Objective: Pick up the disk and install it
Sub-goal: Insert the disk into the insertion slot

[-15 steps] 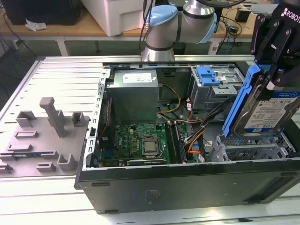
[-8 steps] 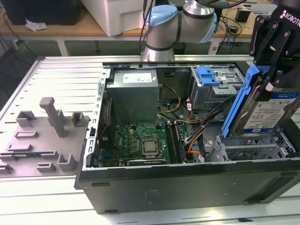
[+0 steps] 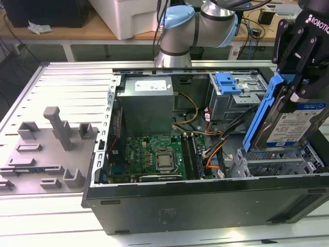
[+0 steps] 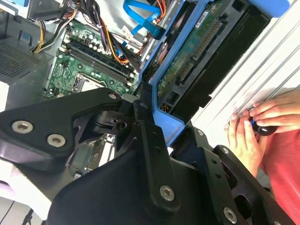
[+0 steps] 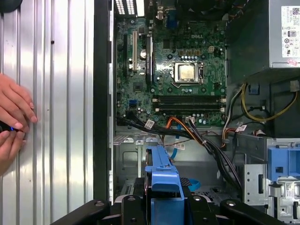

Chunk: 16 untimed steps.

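**Exterior view.** The gripper (image 3: 296, 85) holds the disk (image 3: 288, 121) with its jaws closed on the upper part of the blue carrier. It hangs over the near corner of the open case (image 3: 205, 203), at the exterior view's right. The disk stands on edge and tilted, its lower end just above the silver drive cage (image 3: 280, 164). Whether it touches the cage cannot be told. The step in hand appears to be seating the disk. To do it well, the carrier edges should be squared to the cage opening, since the present tilt would probably bind. The orange and black cables (image 3: 216, 154) just beside the cage should be kept out of the path. The arm (image 3: 177, 23) stands at the far side of the case. Its wrist reaches toward the exterior view's right, with the tool pointing down.

**Second wrist view.** The black fingers (image 4: 149, 131) bear on the blue carrier frame, and the disk (image 4: 192, 61) shows its green circuit-board side. The grip looks firm, but plastic can slip, so a slow feed is judged advisable. A person's hands (image 4: 255, 124) rest on the ribbed table (image 4: 286, 56), outside the case.

**First wrist view.** The disk (image 5: 164, 178) presents its blue carrier edge, centred between the gripper links. The motherboard (image 5: 178, 70) and power supply (image 5: 262, 37) lie well apart from it.
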Available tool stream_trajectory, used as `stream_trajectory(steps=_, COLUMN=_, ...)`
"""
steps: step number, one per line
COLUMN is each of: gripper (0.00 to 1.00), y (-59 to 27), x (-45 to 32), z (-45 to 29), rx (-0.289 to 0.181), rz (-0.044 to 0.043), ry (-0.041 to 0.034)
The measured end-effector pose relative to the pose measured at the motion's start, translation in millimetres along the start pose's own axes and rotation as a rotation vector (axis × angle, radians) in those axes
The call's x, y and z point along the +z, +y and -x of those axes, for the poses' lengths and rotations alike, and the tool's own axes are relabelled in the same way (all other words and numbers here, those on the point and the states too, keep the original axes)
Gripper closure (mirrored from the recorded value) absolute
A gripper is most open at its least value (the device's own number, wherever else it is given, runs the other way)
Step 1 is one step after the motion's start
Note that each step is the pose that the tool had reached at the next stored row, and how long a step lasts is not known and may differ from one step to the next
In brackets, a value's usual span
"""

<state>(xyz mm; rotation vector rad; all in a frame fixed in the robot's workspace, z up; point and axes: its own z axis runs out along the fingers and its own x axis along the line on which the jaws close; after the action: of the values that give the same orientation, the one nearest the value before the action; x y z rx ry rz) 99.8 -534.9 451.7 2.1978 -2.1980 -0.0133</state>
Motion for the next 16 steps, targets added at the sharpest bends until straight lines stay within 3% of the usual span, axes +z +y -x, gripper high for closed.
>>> stream_trajectory(steps=16, gripper=0.63, y=-0.1, x=2.0, z=0.0, rx=-0.019, rz=-0.0004, ry=0.0005)
